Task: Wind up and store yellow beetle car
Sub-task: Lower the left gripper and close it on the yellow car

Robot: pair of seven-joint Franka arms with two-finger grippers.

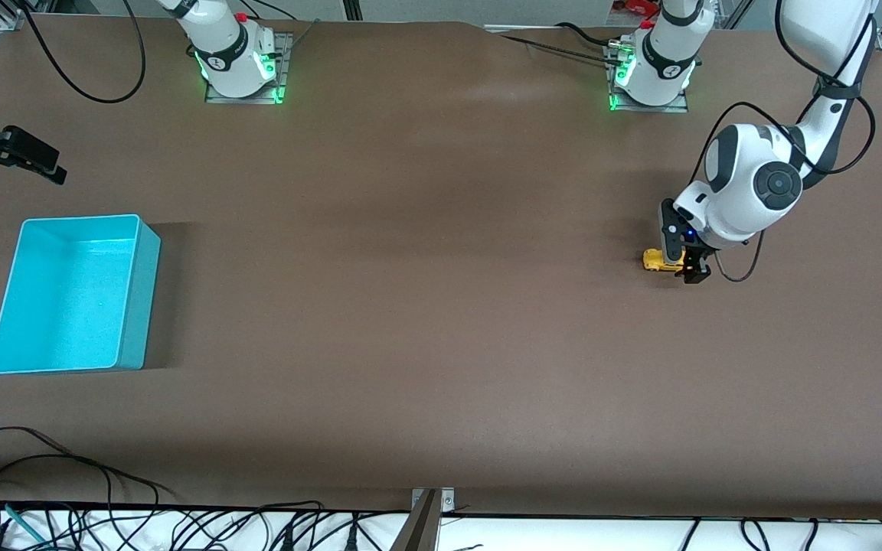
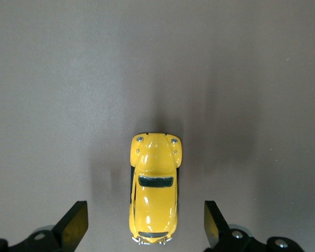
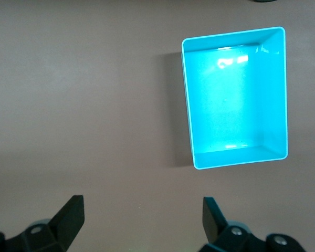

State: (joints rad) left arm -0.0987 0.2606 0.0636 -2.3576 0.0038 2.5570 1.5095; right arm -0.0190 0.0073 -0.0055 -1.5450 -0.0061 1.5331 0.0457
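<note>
The yellow beetle car point(image 1: 657, 260) stands on the brown table toward the left arm's end. In the left wrist view the car point(image 2: 153, 189) lies between my left gripper's two fingers, which are wide apart and do not touch it. My left gripper point(image 1: 684, 260) is open, low over the car's rear half, and also shows in its wrist view point(image 2: 145, 224). My right gripper point(image 1: 41, 162) waits open and empty above the table at the right arm's end, and also shows in its wrist view point(image 3: 143, 216).
An empty turquoise bin point(image 1: 142, 298) stands toward the right arm's end of the table, nearer the front camera than the right gripper; it also shows in the right wrist view point(image 3: 233, 100). Cables hang along the table's near edge point(image 1: 181, 528).
</note>
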